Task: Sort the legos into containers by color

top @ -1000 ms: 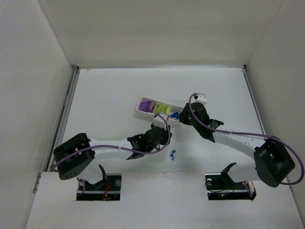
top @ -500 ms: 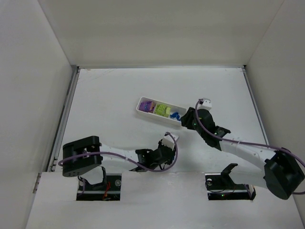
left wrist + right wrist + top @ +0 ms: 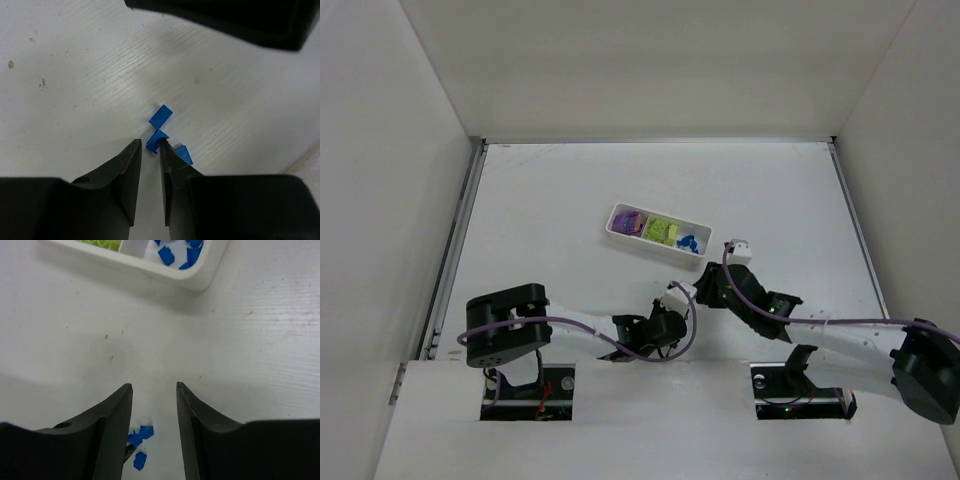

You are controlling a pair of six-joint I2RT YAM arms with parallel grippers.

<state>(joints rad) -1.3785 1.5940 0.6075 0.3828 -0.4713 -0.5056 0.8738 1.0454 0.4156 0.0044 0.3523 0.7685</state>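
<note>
The white tray [image 3: 616, 228] lies mid-table, holding purple legos [image 3: 628, 218], yellow-green legos [image 3: 662, 230] and blue legos [image 3: 688, 241]. Three tiny blue pieces lie loose on the table: one [image 3: 161, 115] ahead, one [image 3: 157, 140] at my left gripper's tips, one [image 3: 183, 154] beside the right finger. My left gripper [image 3: 148, 144] is low over them, its jaws a narrow gap apart. The middle piece touches the right finger, with a sliver of space to the left one. My right gripper [image 3: 154, 386] hangs open and empty just short of the tray's blue end [image 3: 200, 277].
In the top view both wrists sit close together, the left gripper [image 3: 670, 320] just left of and below the right gripper [image 3: 705, 290]. The right wrist view shows the loose blue pieces [image 3: 140, 435] under its left finger. White walls enclose the table.
My left arm swung toward the near edge, came down on the loose blue pieces and narrowed its jaws. My right gripper opened and drew back from the tray's blue end.
</note>
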